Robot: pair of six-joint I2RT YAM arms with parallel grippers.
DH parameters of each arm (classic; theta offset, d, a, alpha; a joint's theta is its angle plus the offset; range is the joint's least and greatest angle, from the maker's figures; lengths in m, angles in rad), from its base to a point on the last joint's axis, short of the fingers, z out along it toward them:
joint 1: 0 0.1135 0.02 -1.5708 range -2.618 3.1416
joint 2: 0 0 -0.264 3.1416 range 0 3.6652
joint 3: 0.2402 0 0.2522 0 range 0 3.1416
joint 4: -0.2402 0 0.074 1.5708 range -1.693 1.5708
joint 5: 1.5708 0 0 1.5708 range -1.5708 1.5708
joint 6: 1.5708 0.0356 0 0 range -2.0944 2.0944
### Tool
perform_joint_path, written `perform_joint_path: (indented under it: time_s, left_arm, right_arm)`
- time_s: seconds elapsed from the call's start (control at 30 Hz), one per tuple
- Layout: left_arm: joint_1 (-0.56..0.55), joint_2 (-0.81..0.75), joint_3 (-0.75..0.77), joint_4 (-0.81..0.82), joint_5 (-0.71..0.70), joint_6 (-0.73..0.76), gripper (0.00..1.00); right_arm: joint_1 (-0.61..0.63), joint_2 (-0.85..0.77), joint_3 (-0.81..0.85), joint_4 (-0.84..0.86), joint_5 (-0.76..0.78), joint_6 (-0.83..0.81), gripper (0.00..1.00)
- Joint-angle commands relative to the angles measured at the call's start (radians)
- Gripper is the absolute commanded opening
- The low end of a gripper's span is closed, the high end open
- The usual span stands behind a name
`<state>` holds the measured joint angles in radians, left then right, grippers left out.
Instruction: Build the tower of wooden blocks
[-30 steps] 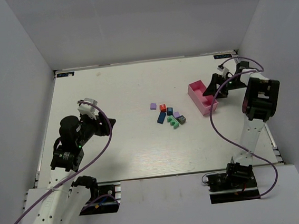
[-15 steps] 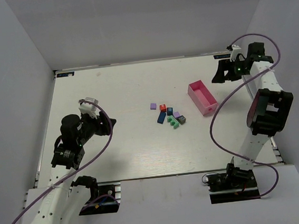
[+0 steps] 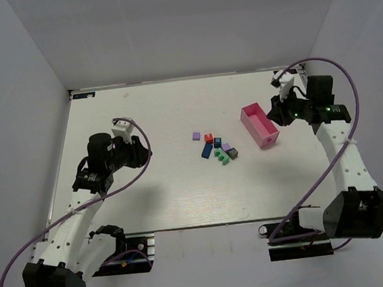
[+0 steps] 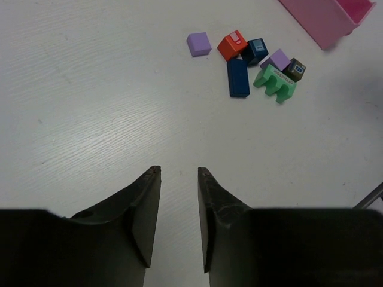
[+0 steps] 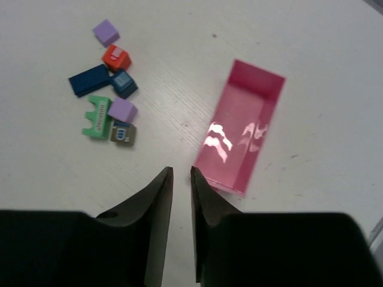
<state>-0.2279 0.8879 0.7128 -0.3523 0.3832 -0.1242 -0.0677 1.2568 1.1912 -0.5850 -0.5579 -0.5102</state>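
Seven or so wood blocks [image 3: 216,148] lie loose near the middle of the table [image 3: 162,119], none stacked on another, so by the look of it the tower is not yet begun. They sit in a tight cluster: a purple cube [image 4: 198,43] a little apart at one end, then a red-orange block [image 4: 232,45], a long dark blue block [image 4: 238,78], a green notched piece [image 4: 275,82] and a dark grey block [image 4: 294,69] close together.

Both arms have shifted in the last second. The right gripper [image 3: 273,114], which was at the pink tray [image 3: 251,125] and then swung up toward the far corner, has come back down just beside the tray's right side, facing the blocks. The left gripper [image 3: 140,155] has crept a little farther onto the table toward the cluster but is well short of it. Both moves read as lining up for a first pick.

Each pincer has also narrowed. In the wrist views the left jaws stand a slim gap apart, the right jaws slimmer still; nothing sits between either pair, and neither touches a block or the tray.
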Motion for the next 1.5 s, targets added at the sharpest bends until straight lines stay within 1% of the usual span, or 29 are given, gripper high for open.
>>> perform_joint_path:
  time_s: [0.0, 0.03, 0.07, 0.1, 0.13, 0.17, 0.2, 0.23, 0.3, 0.33, 0.4, 0.43, 0.5, 0.57, 0.7, 0.73, 0.8, 0.83, 0.87, 0.9, 0.97, 1.17, 1.47]
  left_arm:
    - [-0.016, 0.026, 0.066, -0.011, 0.043, 0.0, 0.41]
    - [-0.025, 0.037, 0.083, -0.011, 0.043, 0.0, 0.35]
    - [-0.037, 0.046, 0.092, -0.011, 0.043, 0.0, 0.33]
    - [-0.037, 0.069, 0.108, -0.011, 0.043, 0.0, 0.3]
    - [-0.051, 0.083, 0.108, -0.011, 0.043, 0.0, 0.29]
    - [-0.069, 0.098, 0.123, -0.011, 0.043, 0.0, 0.29]
    - [-0.08, 0.114, 0.135, -0.011, 0.043, 0.0, 0.29]
    - [-0.093, 0.15, 0.136, -0.011, 0.043, 0.0, 0.32]
    - [-0.135, 0.189, 0.165, -0.011, 0.031, 0.0, 0.37]
    - [-0.151, 0.23, 0.165, -0.011, 0.019, 0.0, 0.42]
    - [-0.204, 0.273, 0.195, -0.011, -0.009, 0.012, 0.47]
    - [-0.221, 0.295, 0.204, -0.022, -0.018, 0.012, 0.52]
    - [-0.278, 0.361, 0.246, -0.046, -0.059, 0.023, 0.56]
    - [-0.316, 0.402, 0.29, -0.059, -0.111, 0.023, 0.57]
    - [-0.416, 0.515, 0.368, -0.068, -0.196, 0.023, 0.59]
    - [-0.43, 0.575, 0.41, -0.068, -0.208, 0.023, 0.59]
    - [-0.471, 0.635, 0.457, -0.088, -0.26, 0.023, 0.59]
    - [-0.482, 0.693, 0.502, -0.099, -0.288, 0.023, 0.59]
    - [-0.491, 0.718, 0.52, -0.099, -0.3, 0.023, 0.59]
    - [-0.492, 0.742, 0.539, -0.099, -0.3, 0.023, 0.57]
    - [-0.505, 0.804, 0.583, -0.119, -0.323, 0.023, 0.54]
    - [-0.528, 0.893, 0.631, -0.119, -0.354, 0.032, 0.52]
    - [-0.57, 0.985, 0.669, -0.079, -0.397, 0.001, 0.6]
  right_arm:
    - [0.045, -0.071, -0.039, 0.01, -0.016, -0.025, 0.22]
    - [0.066, -0.083, -0.047, 0.007, -0.017, -0.013, 0.1]
    - [0.097, -0.105, -0.059, 0.008, -0.008, -0.007, 0.05]
    - [0.123, -0.108, -0.065, 0.011, -0.002, -0.004, 0.03]
    - [0.149, -0.108, -0.085, 0.013, 0.001, 0.007, 0.03]
    - [0.175, -0.105, -0.093, 0.022, 0.019, 0.021, 0.04]
    - [0.189, -0.102, -0.1, 0.03, 0.024, 0.028, 0.09]
    - [0.215, -0.099, -0.126, 0.046, 0.027, 0.041, 0.19]
    - [0.256, -0.065, -0.146, 0.095, 0.064, 0.079, 0.27]
    - [0.296, -0.048, -0.163, 0.105, 0.093, 0.088, 0.32]
    - [0.322, -0.004, -0.166, 0.155, 0.148, 0.14, 0.39]
    - [0.348, 0.01, -0.159, 0.166, 0.176, 0.156, 0.4]
    - [0.355, 0.047, -0.14, 0.191, 0.207, 0.212, 0.4]
    - [0.374, 0.055, -0.136, 0.215, 0.236, 0.263, 0.38]
    - [0.397, 0.043, -0.145, 0.228, 0.277, 0.295, 0.32]
    - [0.398, 0.036, -0.15, 0.234, 0.286, 0.295, 0.31]
    - [0.398, 0.02, -0.159, 0.247, 0.318, 0.3, 0.21]
    - [0.399, 0.013, -0.165, 0.246, 0.322, 0.3, 0.17]
    - [0.398, 0.01, -0.166, 0.246, 0.322, 0.302, 0.1]
    - [0.394, 0.003, -0.169, 0.241, 0.322, 0.302, 0.0]
    - [0.394, -0.007, -0.176, 0.238, 0.32, 0.302, 0.0]
    - [0.391, -0.059, -0.177, 0.246, 0.357, 0.308, 0.0]
    - [0.387, -0.083, -0.186, 0.251, 0.378, 0.303, 0.0]
